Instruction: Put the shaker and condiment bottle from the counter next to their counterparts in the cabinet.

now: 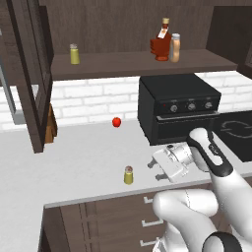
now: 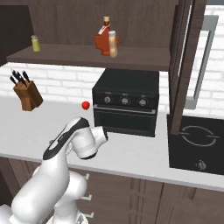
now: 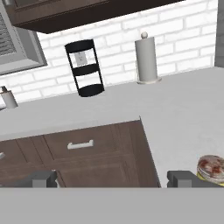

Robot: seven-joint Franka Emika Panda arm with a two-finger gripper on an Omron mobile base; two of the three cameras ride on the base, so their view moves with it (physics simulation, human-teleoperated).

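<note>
Gripper is hovering jaws spread, just right of the shaker sitting on the counter. Hand view is cutting the shaker off at the bottom right. The condiment bottle is sitting on the cabinet shelf.

no legible text, labels or numbers anywhere.

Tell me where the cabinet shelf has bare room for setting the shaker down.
The cabinet shelf is bare along its middle, between the yellow-green shaker at its left and the maple-leaf bottle further right. It is crowded at the right: the condiment bottle stands close beside the maple-leaf bottle. The shaker stands on the counter, left of the open gripper.
</note>
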